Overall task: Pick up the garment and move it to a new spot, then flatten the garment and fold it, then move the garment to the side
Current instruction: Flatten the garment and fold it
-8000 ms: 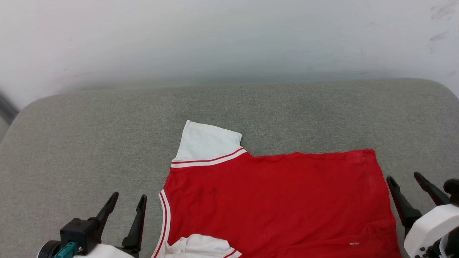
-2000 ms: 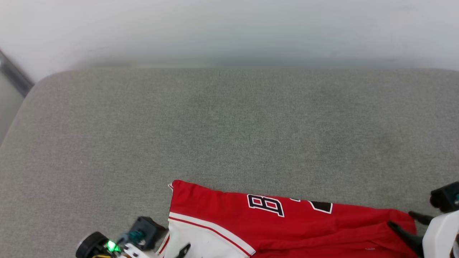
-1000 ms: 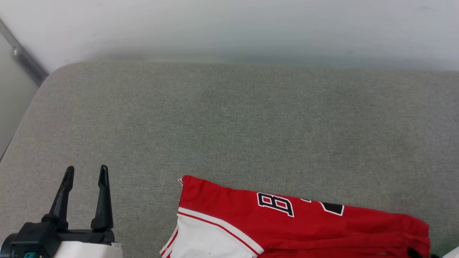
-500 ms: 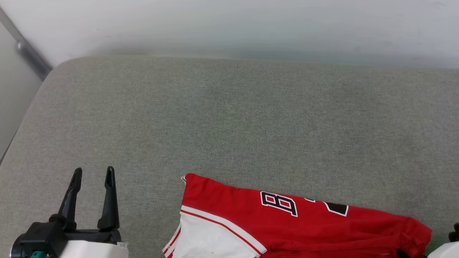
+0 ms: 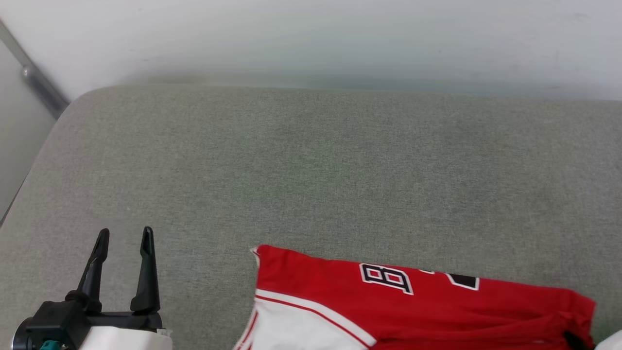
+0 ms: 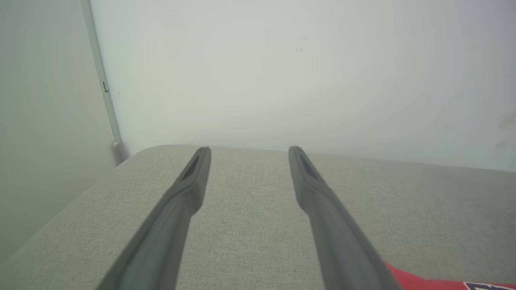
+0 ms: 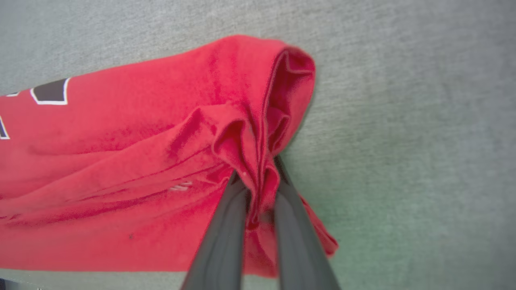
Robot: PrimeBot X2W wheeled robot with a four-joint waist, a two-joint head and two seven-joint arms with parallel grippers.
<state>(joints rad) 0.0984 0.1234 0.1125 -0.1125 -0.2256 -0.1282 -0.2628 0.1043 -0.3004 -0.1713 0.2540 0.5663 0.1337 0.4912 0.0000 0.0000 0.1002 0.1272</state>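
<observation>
On the grey cushion [image 5: 311,170], the garment [image 5: 437,301] is pinched at one end

Head view: the red garment lies folded at 5 o'clock, black lettering facing up and a white sleeve toward 6 o'clock. The left gripper [image 5: 125,232] stands at 7 o'clock, jaws released, apart from the cloth. A pale wall [image 5: 311,39] runs along 12 o'clock.

Left wrist view: its two fingers spread wide above the cushion, with a sliver of red at 5 o'clock.

Right wrist view: the right gripper [image 7: 258,177] rises from 6 o'clock, jaws clenched on a bunched fold at the garment's end; the rest spreads toward 9 o'clock.
</observation>
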